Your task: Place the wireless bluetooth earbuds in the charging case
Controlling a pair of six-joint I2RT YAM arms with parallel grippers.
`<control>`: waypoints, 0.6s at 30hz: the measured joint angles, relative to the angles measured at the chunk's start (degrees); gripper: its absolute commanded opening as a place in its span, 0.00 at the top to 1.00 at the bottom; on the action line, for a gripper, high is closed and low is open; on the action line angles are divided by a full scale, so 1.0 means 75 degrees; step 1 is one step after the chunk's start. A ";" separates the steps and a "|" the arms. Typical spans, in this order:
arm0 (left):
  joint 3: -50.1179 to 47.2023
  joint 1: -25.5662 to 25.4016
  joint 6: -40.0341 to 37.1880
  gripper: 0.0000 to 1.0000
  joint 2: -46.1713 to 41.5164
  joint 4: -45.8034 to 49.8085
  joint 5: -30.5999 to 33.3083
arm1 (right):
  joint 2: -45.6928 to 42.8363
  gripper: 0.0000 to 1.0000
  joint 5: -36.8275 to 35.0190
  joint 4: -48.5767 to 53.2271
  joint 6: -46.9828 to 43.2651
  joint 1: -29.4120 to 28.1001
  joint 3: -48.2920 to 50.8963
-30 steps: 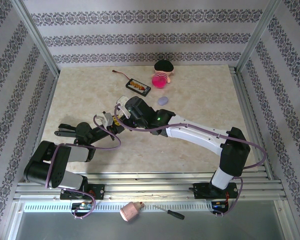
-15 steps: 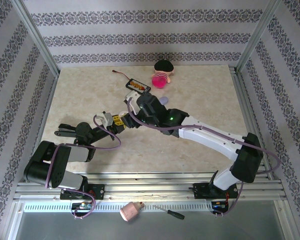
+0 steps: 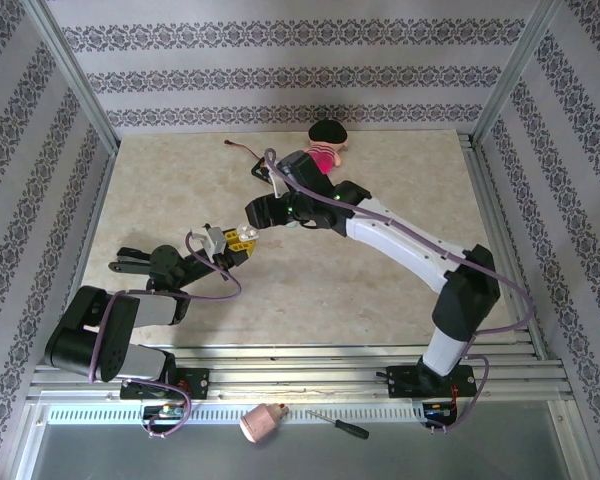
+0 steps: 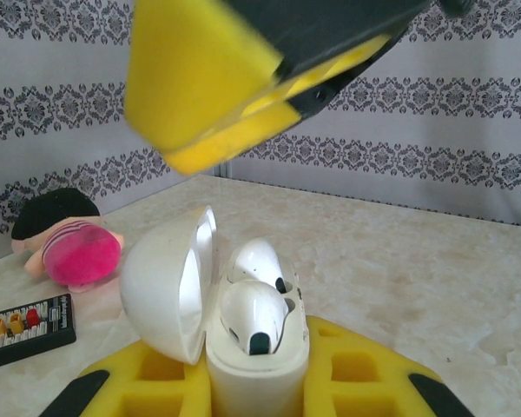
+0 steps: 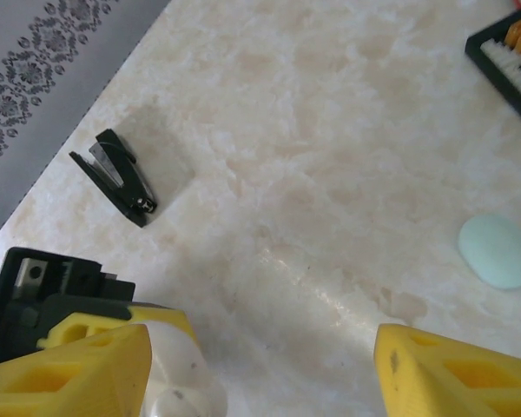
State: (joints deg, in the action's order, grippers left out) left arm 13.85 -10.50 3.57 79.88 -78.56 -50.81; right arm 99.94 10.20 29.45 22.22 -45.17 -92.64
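A white charging case point(image 4: 252, 365) stands upright between the yellow fingers of my left gripper point(image 4: 256, 387), which is shut on it. Its lid point(image 4: 165, 287) hangs open to the left. Two white earbuds point(image 4: 252, 313) sit in the case's sockets, one behind the other. In the top view the left gripper point(image 3: 237, 239) holds the case mid-table. My right gripper point(image 3: 259, 212) hovers just beyond and above it, its yellow finger point(image 4: 208, 78) showing overhead. The right gripper point(image 5: 260, 369) is open with bare table between its fingers; the case point(image 5: 178, 382) shows by its left finger.
A pale mint pebble-shaped case point(image 5: 497, 252) lies on the table to the right. A black tray with orange beads point(image 5: 508, 43) and a pink plush toy point(image 3: 325, 150) lie at the back. A black stapler point(image 5: 115, 176) lies left. A screwdriver point(image 3: 338, 425) rests on the front rail.
The right arm has pulled up and back from over the case towards the far side. The left gripper has kept the case in place.
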 measured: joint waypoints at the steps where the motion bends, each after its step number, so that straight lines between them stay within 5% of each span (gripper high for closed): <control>1: 0.0000 0.0000 -0.0003 0.97 0.0000 -0.0003 -0.0003 | 0.0146 0.30 0.0096 0.0157 0.0029 0.0012 -0.0157; 18: -0.0131 -0.0050 -0.0015 0.97 0.0000 0.0020 -0.0178 | 0.0796 0.27 0.0796 0.1673 -0.0664 0.0052 -0.1186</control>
State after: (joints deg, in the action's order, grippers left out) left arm 12.86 -10.87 3.46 79.88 -78.41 -52.14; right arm 105.91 16.16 42.00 17.23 -44.77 -101.54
